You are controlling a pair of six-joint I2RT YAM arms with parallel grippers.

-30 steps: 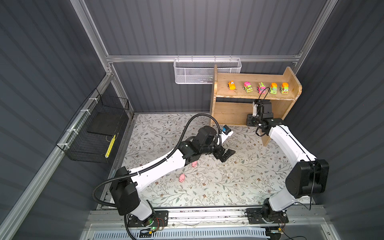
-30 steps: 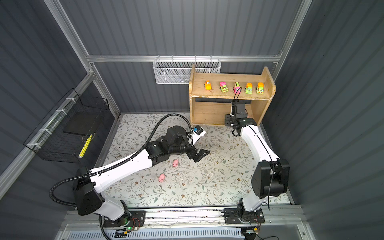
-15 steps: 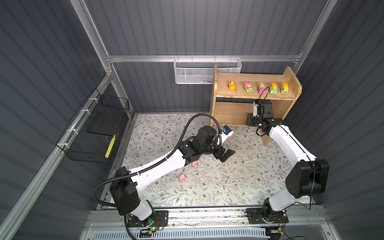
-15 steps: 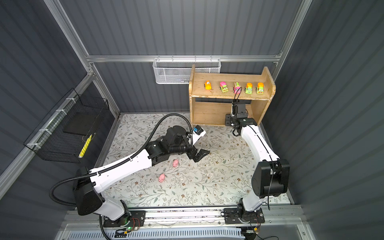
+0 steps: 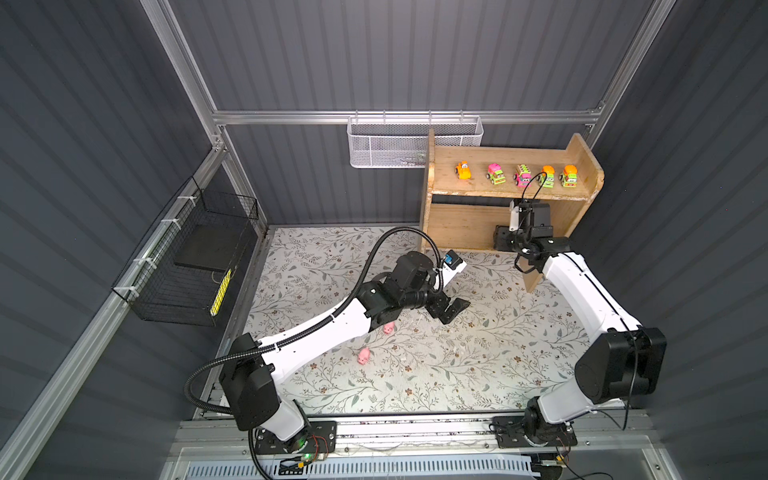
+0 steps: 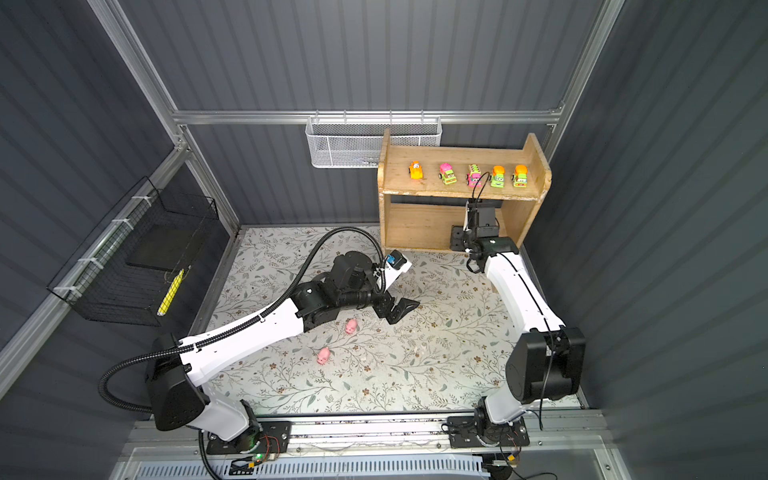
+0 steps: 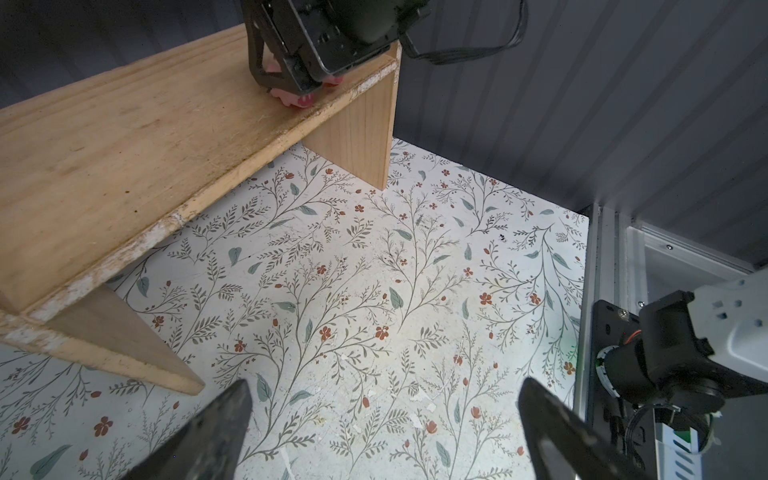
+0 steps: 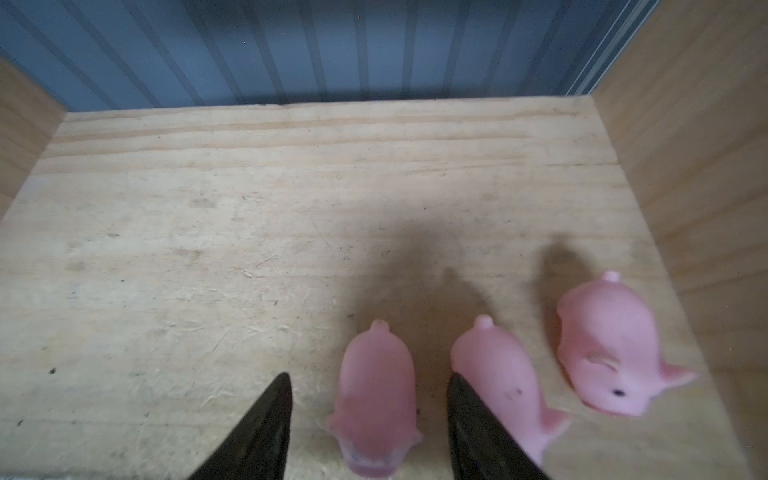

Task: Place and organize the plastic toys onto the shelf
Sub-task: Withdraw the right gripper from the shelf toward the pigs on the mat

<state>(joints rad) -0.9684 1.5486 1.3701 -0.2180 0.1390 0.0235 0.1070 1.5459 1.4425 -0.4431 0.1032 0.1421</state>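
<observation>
**Left fingers.** My left fingers (image 7: 216, 432) are spread wide above the middle of the table (image 5: 457, 365) and hold nothing. Only the floral cover shows between them.

**Toys on the table.** Two small, smooth, pale pink pigs lie left of the table's centre. The front pig (image 5: 364, 355) is nearer the front edge. The rear pig (image 5: 389, 329) lies just beside my left forearm.

**Shelf.** The shelf (image 5: 478, 160) stands at the far right corner of the table. It is light bare wood with two tiers, side panels and whitish worn front edges.

**Top tier.** Five vehicles stand in one row, faces toward the front edge:
- orange vehicle (image 5: 462, 170)
- pink-topped green vehicle (image 5: 495, 173)
- pink vehicle (image 5: 522, 175)
- two orange-topped green vehicles (image 5: 547, 176), side by side near the right side panel

**Lower tier.** Three more pink pigs lie near the front edge, toward the right side panel, with their tails to the back. They are the left pig (image 8: 376, 395), the middle pig (image 8: 494, 386) and the right pig (image 8: 611, 349). The right pig is turned so that one eye and an ear show.

**Right fingers.** My right fingers (image 8: 257, 432) are partly spread and straddle the left pig, with a gap on each side, gripping nothing. I cannot tell whether one finger touches the middle pig.
</observation>
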